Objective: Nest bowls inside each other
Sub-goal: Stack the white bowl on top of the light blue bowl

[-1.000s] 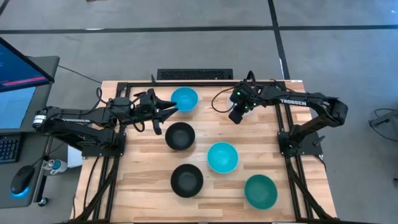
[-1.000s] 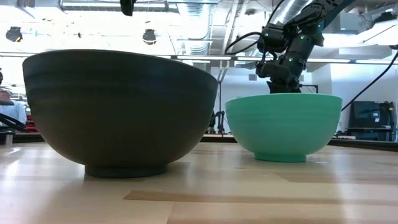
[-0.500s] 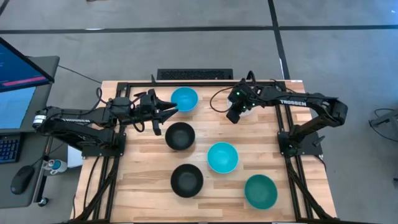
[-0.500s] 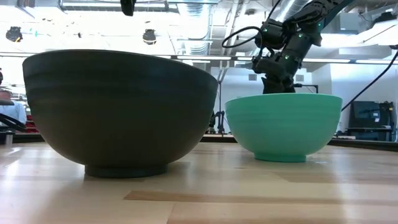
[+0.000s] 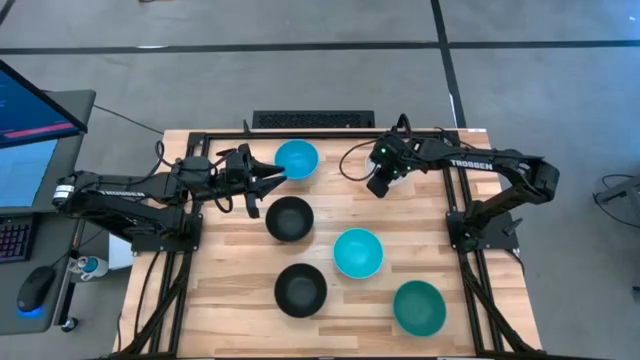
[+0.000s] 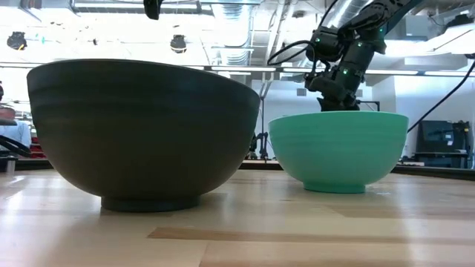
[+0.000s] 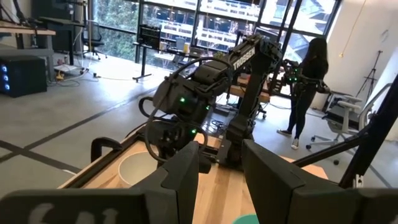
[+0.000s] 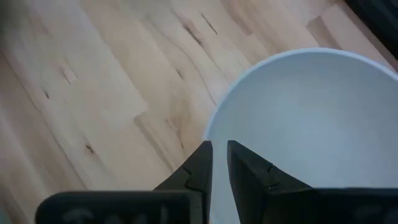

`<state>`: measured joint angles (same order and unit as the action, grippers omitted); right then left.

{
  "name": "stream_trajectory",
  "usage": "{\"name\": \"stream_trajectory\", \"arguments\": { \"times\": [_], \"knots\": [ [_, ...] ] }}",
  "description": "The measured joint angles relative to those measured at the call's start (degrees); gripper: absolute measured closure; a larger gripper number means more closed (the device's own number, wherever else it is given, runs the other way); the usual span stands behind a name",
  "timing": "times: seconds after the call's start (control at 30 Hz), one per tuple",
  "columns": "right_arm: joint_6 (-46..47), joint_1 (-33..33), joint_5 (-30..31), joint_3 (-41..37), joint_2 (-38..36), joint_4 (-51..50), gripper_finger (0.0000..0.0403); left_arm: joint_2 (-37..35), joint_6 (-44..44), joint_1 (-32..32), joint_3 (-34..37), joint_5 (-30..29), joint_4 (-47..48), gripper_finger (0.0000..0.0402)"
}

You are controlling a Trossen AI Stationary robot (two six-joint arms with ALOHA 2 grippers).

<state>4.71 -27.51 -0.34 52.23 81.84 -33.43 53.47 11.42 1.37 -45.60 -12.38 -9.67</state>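
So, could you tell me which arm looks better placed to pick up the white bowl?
The right arm, probably. Its claw straddles the white bowl rim, fingers nearly closed on it. The left claw hangs high above the table.

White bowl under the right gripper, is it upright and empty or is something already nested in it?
Upright and empty. The right wrist view looks down into the white bowl: bare interior, rim up, with the right gripper at its rim.
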Motion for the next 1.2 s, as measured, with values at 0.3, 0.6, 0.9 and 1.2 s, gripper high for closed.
{"name": "stream_trajectory", "arguments": {
  "times": [0.3,0.6,0.9,1.2],
  "knots": [
    [0.44,0.11,-1.41,0.00,0.00,-0.57,0.0330,0.00,0.00,0.00,0.00,0.00,-0.07,0.0287],
    [1.56,0.62,-3.70,0.00,0.00,-0.57,0.0330,0.00,0.00,0.00,0.00,0.00,-0.09,0.0287],
    [0.87,1.24,-1.42,0.06,3.17,-0.21,0.0330,0.00,-0.28,0.00,0.00,0.02,-0.06,0.0287],
    [2.60,1.65,-1.30,-0.02,4.55,-1.05,0.0330,0.00,-0.26,-0.20,0.00,1.75,0.31,0.0287]
  ]
}}
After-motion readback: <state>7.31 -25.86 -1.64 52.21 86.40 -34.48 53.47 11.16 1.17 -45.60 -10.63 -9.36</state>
